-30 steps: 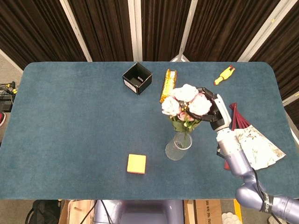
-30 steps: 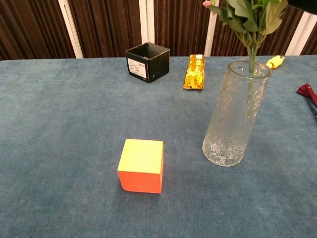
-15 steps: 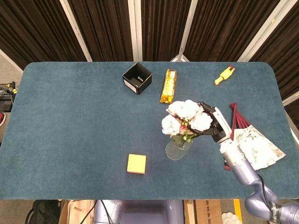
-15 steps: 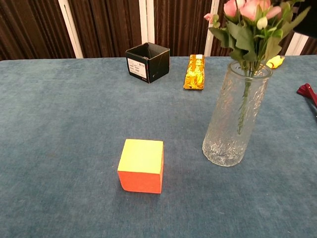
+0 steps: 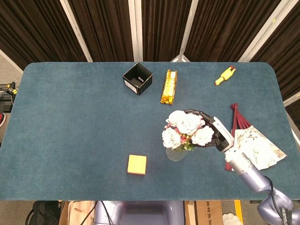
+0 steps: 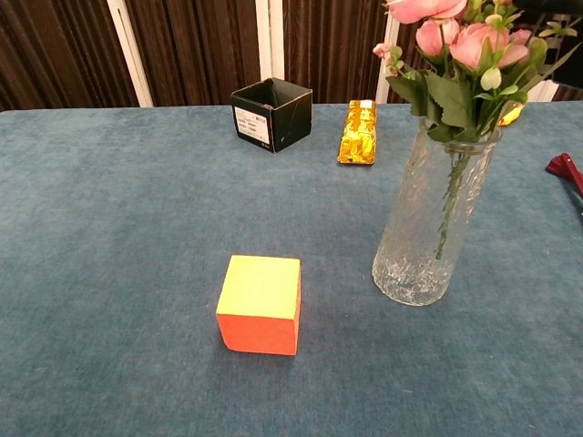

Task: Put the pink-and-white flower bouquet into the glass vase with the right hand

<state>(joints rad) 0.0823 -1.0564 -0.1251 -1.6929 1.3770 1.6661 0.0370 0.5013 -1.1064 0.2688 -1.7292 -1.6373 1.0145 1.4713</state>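
The glass vase [image 6: 435, 223] stands upright on the blue table, right of centre. The pink-and-white bouquet [image 6: 458, 56] is upright in it, with its green stems reaching well down inside the glass and its leaves at the rim. In the head view the blooms [image 5: 186, 128] hide most of the vase [image 5: 174, 154]. My right hand [image 5: 213, 133] is just right of the blooms, its dark fingers [image 5: 196, 113] curled around the bouquet and holding it. My left hand shows in neither view.
An orange-and-yellow cube [image 5: 137, 164] sits left of the vase. A black open box [image 5: 138, 78] and a gold packet [image 5: 169, 86] lie farther back. A yellow toy [image 5: 225, 75] is at the back right. A folding fan [image 5: 255, 145] lies under my right forearm.
My right hand came down and toward the near edge with the bouquet. The stems slid from the vase mouth deep into the glass, and the blooms now sit just above the rim.
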